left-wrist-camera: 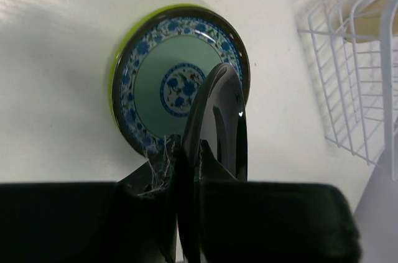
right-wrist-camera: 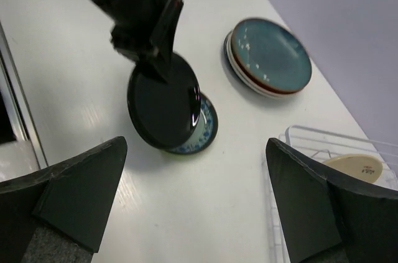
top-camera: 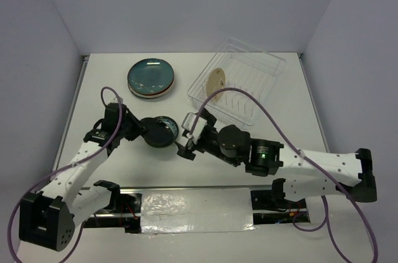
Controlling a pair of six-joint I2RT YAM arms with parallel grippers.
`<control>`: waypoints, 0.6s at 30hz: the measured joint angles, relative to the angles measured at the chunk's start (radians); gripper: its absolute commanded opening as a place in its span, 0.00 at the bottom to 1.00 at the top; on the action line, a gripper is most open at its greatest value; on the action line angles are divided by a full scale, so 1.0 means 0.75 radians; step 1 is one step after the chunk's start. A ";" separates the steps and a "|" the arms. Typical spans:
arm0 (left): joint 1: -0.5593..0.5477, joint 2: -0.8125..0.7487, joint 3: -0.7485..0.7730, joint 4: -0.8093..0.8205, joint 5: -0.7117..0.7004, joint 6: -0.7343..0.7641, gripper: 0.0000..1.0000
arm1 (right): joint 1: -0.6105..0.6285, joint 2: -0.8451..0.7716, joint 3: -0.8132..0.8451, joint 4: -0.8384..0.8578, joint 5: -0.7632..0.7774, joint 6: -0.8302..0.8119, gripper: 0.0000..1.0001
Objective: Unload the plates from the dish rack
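Note:
My left gripper (top-camera: 142, 130) is shut on a dark plate (top-camera: 157, 132), held tilted over a lime-rimmed, blue-patterned plate (left-wrist-camera: 163, 76) that lies flat on the table. The dark plate (left-wrist-camera: 214, 145) is held at a slant between my left fingers; in the right wrist view it (right-wrist-camera: 163, 100) covers most of the patterned plate (right-wrist-camera: 205, 127). A stack of plates with a teal-blue one on top (top-camera: 151, 77) lies at the back. The clear dish rack (top-camera: 249, 70) holds one tan plate (top-camera: 216, 81) upright. My right gripper (top-camera: 188, 145) is open and empty, between the patterned plate and the rack.
The rack's white wire dividers (left-wrist-camera: 348, 83) show at the right of the left wrist view, with the tan plate (right-wrist-camera: 356, 166) in them. Purple cables loop over both arms. A taped strip (top-camera: 193, 213) lies at the table's near edge.

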 measured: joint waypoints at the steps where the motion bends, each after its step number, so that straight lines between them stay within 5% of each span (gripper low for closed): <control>1: 0.000 0.038 -0.004 0.037 -0.006 0.009 0.13 | 0.000 -0.040 0.000 0.009 -0.002 0.015 1.00; 6: 0.000 0.177 -0.015 0.183 -0.019 0.025 0.47 | -0.016 -0.143 -0.022 0.019 0.017 0.100 1.00; 7: 0.000 0.200 -0.016 0.207 -0.022 0.025 0.64 | -0.029 -0.145 -0.025 0.009 0.021 0.125 1.00; 10: 0.000 0.268 -0.018 0.258 -0.031 0.026 0.95 | -0.122 -0.127 -0.012 -0.050 0.033 0.270 1.00; 18: 0.000 0.394 0.138 0.023 -0.124 0.036 1.00 | -0.599 0.273 0.304 -0.398 0.017 0.954 1.00</control>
